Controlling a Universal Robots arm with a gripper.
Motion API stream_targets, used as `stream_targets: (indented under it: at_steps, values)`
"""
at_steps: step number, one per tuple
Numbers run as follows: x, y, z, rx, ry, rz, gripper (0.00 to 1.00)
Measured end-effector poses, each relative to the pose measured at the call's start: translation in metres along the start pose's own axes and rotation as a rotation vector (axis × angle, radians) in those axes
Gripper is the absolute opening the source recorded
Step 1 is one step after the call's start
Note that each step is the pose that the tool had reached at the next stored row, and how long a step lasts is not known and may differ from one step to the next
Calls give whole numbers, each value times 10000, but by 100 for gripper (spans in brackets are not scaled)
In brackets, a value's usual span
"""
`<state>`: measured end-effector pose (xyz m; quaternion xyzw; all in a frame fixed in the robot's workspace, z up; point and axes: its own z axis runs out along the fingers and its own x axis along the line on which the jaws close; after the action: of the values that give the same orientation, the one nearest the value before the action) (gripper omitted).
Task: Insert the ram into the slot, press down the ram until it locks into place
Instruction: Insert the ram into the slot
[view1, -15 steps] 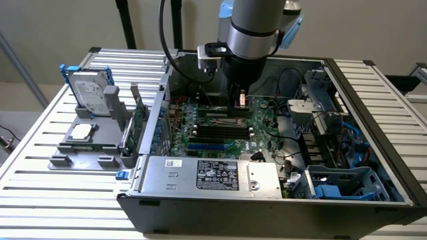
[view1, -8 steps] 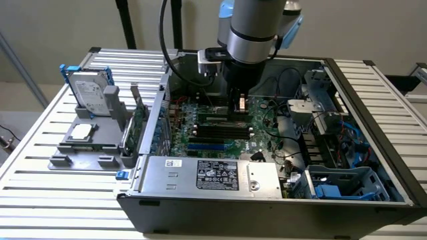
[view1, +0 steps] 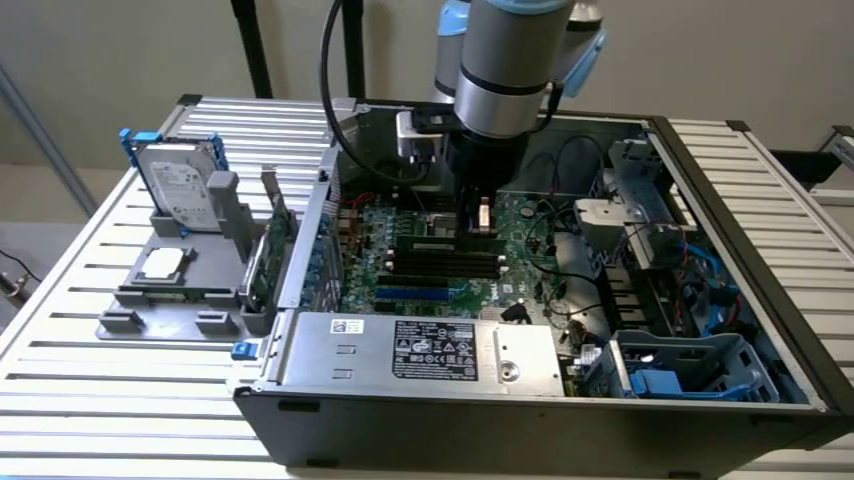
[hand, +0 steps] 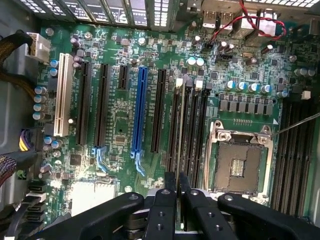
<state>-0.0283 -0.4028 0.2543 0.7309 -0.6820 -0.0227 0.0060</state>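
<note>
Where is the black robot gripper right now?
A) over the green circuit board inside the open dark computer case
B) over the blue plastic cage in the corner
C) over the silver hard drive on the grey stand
A: the black gripper hangs above the green circuit board inside the open computer case, by the long black memory slots.

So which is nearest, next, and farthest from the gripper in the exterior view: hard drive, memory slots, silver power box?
1. Memory slots, beneath the gripper.
2. Silver power box, at the front of the case.
3. Hard drive, outside it, exterior view's left.
</note>
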Motion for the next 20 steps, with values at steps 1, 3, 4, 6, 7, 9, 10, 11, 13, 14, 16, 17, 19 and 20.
stream_targets:
  at_steps: [1,3,4,6,7,9,10,11,13,14,16,17,19,20]
  values:
    - [-1,-1,13,-3,32,1,14]
    - [-6,-2,42,-6,93,5,14]
    - [-11,-2,55,-9,125,7,14]
    - [-25,-5,82,-12,177,8,14]
    - [-34,-6,97,-14,197,9,14]
    - [-45,-8,124,-16,211,9,14]
    - [-45,-8,126,-17,214,9,14]
    - [-45,-9,126,-18,214,9,14]
    - [-46,-8,127,-18,214,10,14]
    - [-46,-8,127,-17,214,10,14]
    - [-46,-8,127,-17,213,10,14]
    - [-45,-8,127,-19,217,10,14]
    - [-46,-9,136,-16,215,9,14]
    - [-45,-9,139,-17,223,10,14]
